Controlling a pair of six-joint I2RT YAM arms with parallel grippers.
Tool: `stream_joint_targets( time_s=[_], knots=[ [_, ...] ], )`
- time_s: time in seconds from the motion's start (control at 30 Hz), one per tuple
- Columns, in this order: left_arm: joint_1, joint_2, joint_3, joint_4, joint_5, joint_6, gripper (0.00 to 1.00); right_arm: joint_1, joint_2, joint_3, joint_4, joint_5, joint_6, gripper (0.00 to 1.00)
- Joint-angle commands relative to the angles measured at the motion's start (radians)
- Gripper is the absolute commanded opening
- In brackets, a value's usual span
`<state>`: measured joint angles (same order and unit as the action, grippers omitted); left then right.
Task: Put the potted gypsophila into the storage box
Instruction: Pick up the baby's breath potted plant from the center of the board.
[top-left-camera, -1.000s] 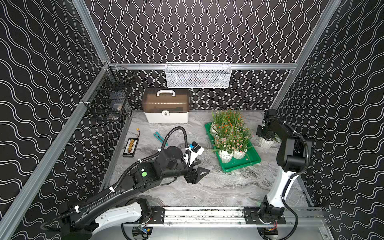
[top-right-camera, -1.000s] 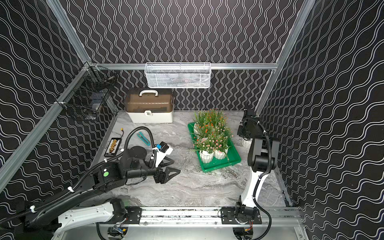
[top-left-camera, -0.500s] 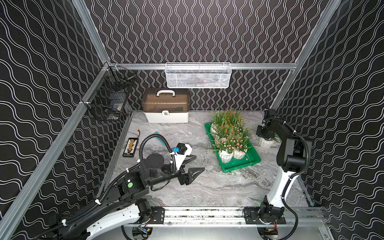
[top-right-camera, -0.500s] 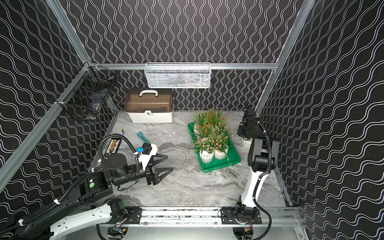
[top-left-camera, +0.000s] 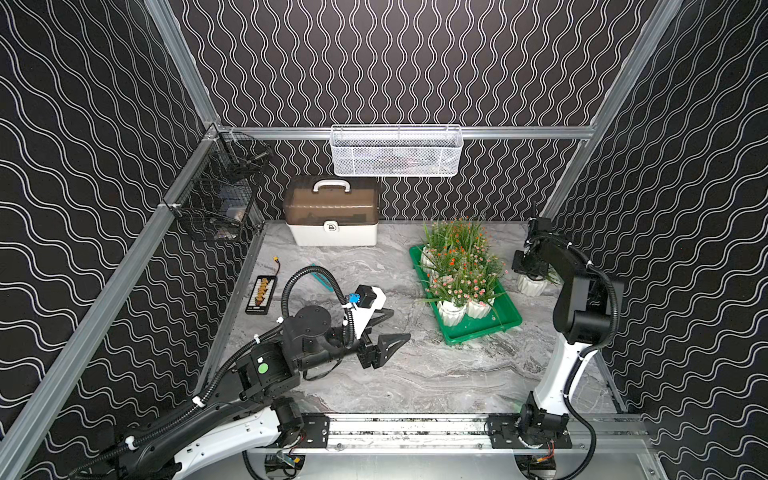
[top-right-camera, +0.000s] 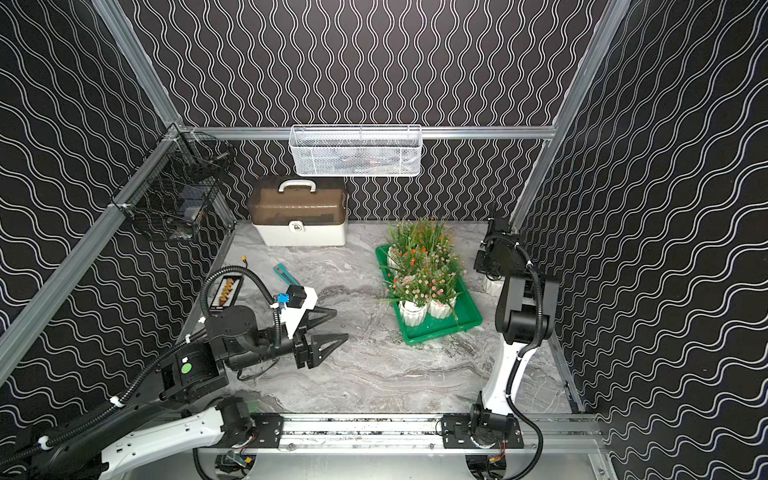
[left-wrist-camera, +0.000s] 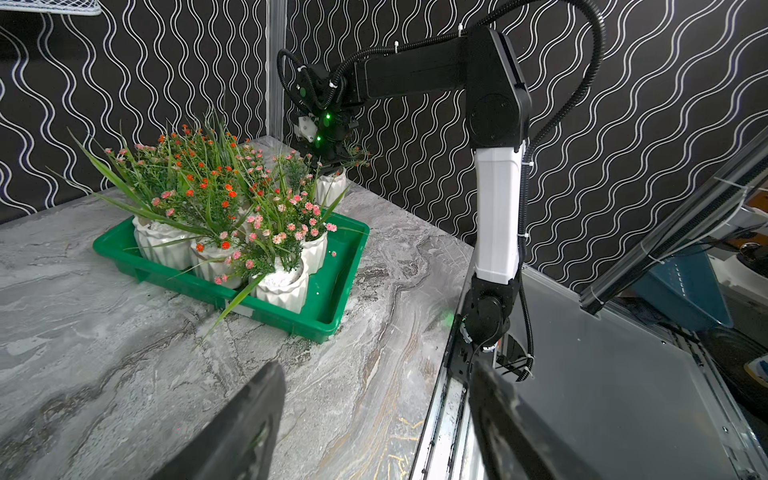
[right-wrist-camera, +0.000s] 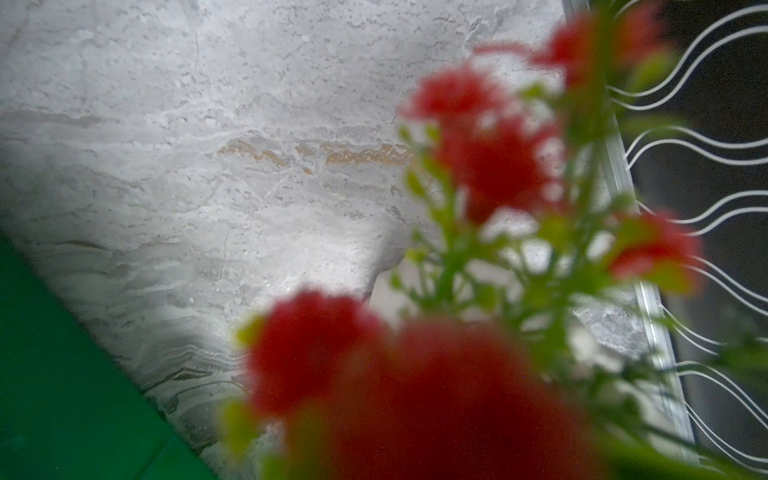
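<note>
The storage box (top-left-camera: 482, 334) is a green tray right of centre on the marble table, also in the left wrist view (left-wrist-camera: 270, 316). Several potted gypsophila (top-left-camera: 451, 311) stand packed inside it. One more potted gypsophila (top-left-camera: 532, 286) (left-wrist-camera: 331, 187) stands on the table outside the tray, near the right wall. My right gripper (top-left-camera: 528, 270) (left-wrist-camera: 332, 160) is sunk into its stems just above the pot, closed on them. Its own view is filled with blurred red flowers (right-wrist-camera: 490, 166). My left gripper (top-left-camera: 399, 325) (left-wrist-camera: 374, 374) is open and empty, high over the table left of the tray.
A white case with a brown lid (top-left-camera: 332, 224) stands at the back. A white mesh basket (top-left-camera: 395, 151) hangs on the back wall and a black wire basket (top-left-camera: 216, 203) on the left wall. A black tray (top-left-camera: 261, 295) and a teal tool (top-left-camera: 322, 278) lie at left.
My left arm has risen a little, its gripper staying open. The right arm and the pot under it have not moved.
</note>
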<state>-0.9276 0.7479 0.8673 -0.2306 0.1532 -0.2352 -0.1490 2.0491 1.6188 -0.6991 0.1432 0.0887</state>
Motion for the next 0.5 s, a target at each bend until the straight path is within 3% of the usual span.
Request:
stream_joint_targets(
  time_s=[0.0, 0.47],
  knots=[
    [0.001, 0.002, 0.009, 0.009, -0.008, 0.017, 0.73, 0.002, -0.02, -0.015, -0.037, -0.035, -0.001, 0.0],
    [0.001, -0.009, 0.007, 0.002, -0.024, 0.019, 0.73, 0.006, -0.17, -0.079, -0.043, -0.102, 0.048, 0.0]
  ],
)
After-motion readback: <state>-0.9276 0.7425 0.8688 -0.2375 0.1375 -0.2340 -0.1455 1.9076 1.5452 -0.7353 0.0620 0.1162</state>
